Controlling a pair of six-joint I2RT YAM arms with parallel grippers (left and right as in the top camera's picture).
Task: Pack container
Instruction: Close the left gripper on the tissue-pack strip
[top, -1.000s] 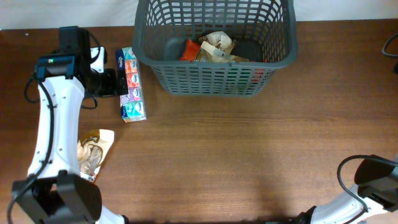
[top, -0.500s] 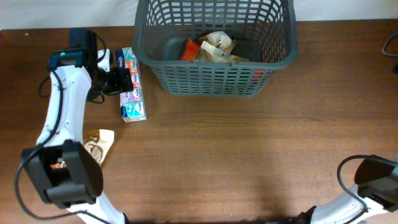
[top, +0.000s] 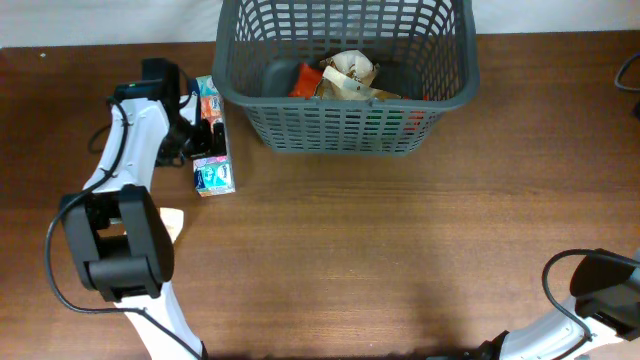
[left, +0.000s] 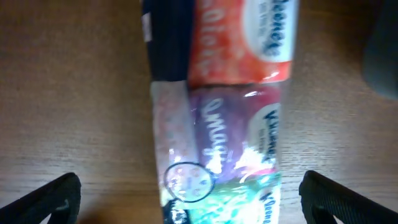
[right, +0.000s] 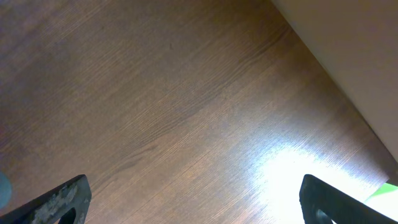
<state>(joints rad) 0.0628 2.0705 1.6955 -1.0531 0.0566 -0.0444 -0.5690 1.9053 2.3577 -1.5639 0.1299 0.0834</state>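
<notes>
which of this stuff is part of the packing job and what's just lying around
Job: basket, packets inside it, tissue multipack under the open left gripper, probably the snack packet.
Neither: black cable at the far right, part of the right arm.

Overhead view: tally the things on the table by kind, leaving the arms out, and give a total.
Basket: 1
Tissue pack: 1
Loose on the table: 1, a pale packet, only a corner shows
Inside the basket, those that can be told apart: 2, an orange packet and a cream packet
Total: 5, with perhaps more hidden in the basket
</notes>
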